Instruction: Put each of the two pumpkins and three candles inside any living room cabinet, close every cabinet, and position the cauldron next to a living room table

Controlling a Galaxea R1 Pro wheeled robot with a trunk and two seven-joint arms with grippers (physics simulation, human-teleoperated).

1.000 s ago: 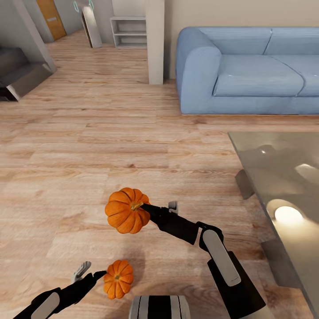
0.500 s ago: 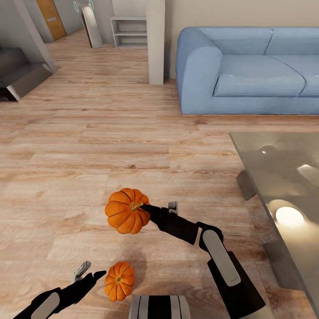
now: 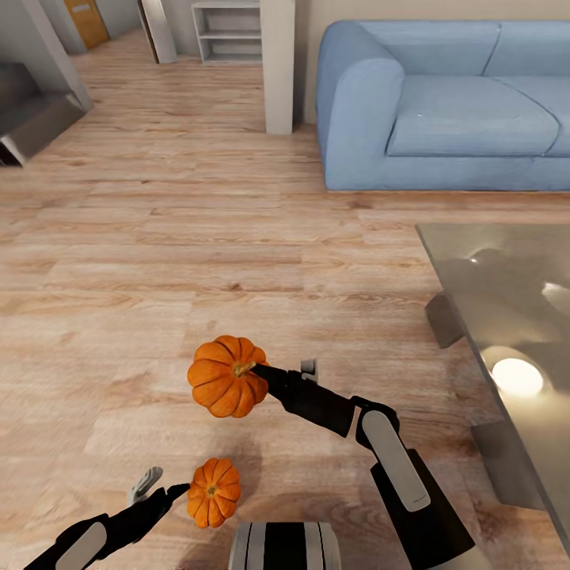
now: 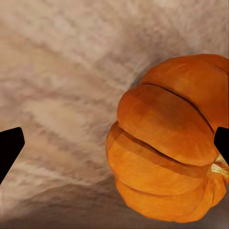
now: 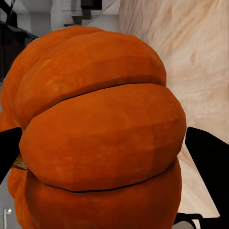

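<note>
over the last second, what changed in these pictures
The head camera tilted down a little, so the blue sofa and the glassy grey table shifted in view. The right gripper still holds its orange ribbed pumpkin aloft; the left gripper stays open beside the floor pumpkin.

- Wood-plank floor in warm light-brown tones spreads across the whole room.
- A blue sofa stands at the far right, against a beige wall.
- A pale square pillar rises just left of the sofa.
- A white open shelf unit stands behind the pillar, farther back.
- An orange door shows at the far left corner.
- Grey stair steps sit at the left edge.
- Bright light spots reflect in a grey glassy top at the right.
</note>
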